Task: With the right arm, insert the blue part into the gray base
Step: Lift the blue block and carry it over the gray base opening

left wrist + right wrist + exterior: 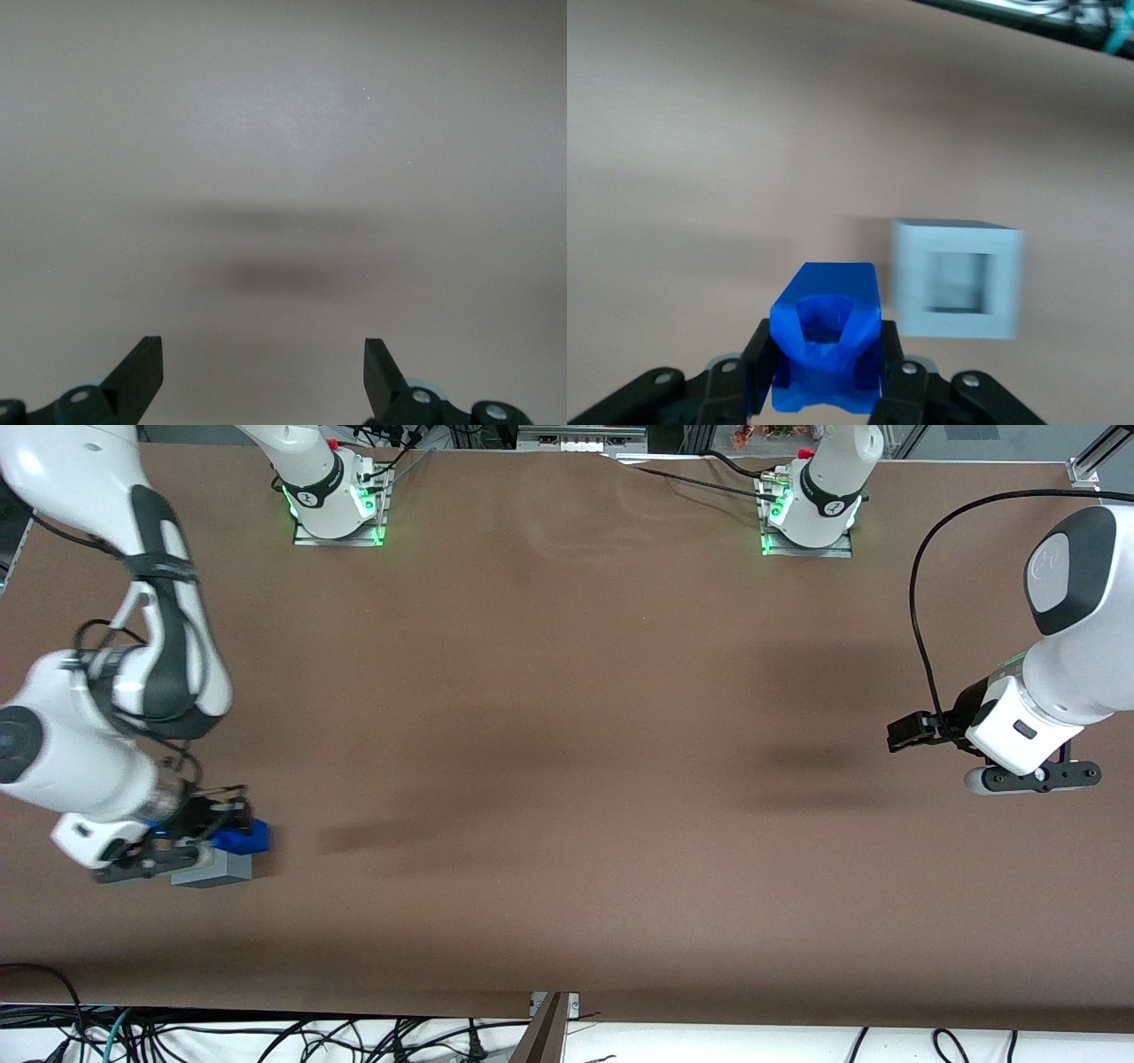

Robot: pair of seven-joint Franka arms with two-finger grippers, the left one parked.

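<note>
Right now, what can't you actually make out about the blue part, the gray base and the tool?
- Front view: the tool and its own arm overlap the blue part, hiding the fingers' grip.
- Front view: the gray base is partly covered, recess unseen.
- Right wrist view: the gray base is motion-blurred, so recess depth is unclear.
- Right wrist view: the blue part has its far side hidden.

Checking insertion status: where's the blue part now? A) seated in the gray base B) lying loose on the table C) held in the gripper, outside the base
C: the gripper is shut on the blue part, and the gray base beside it shows an empty recess.
</note>
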